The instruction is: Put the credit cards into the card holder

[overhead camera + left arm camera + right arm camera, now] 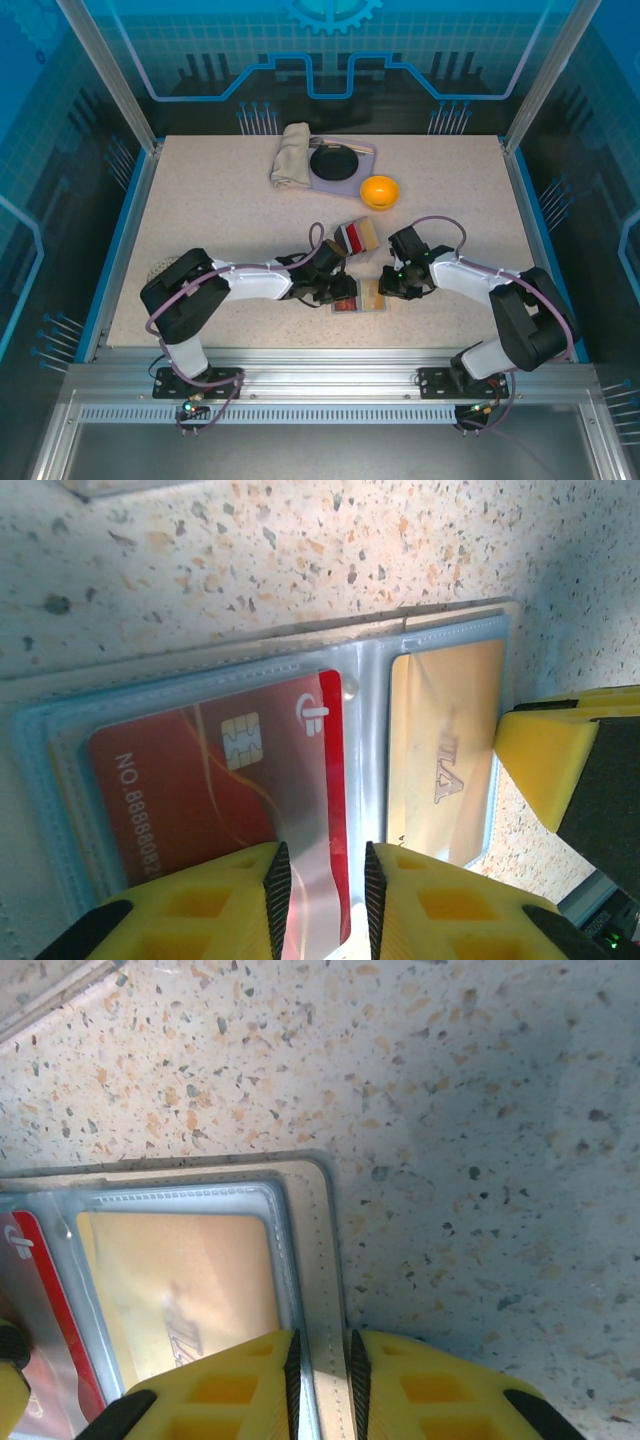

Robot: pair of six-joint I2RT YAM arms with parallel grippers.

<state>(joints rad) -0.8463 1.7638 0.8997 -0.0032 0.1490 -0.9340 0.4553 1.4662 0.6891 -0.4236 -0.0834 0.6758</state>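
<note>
The card holder (200, 670) lies open and flat on the table, beige rim around grey-blue clear slots. A red credit card (190, 780) sits in its left slot and a gold one (445, 740) in its right slot. My left gripper (320, 865) hovers over the red card's inner edge, its jaws a little apart and touching nothing. My right gripper (322, 1345) is part open astride the holder's beige right border (315, 1250), beside the gold card (180, 1280). From above, both grippers (345, 292) (392, 285) meet at the holder (372, 298).
A small box of upright cards (356, 236) stands just behind the holder. Farther back are an orange bowl (380, 191), a black round dish (333, 162) on a tray, and a folded cloth (292, 155). The table's front edge is close.
</note>
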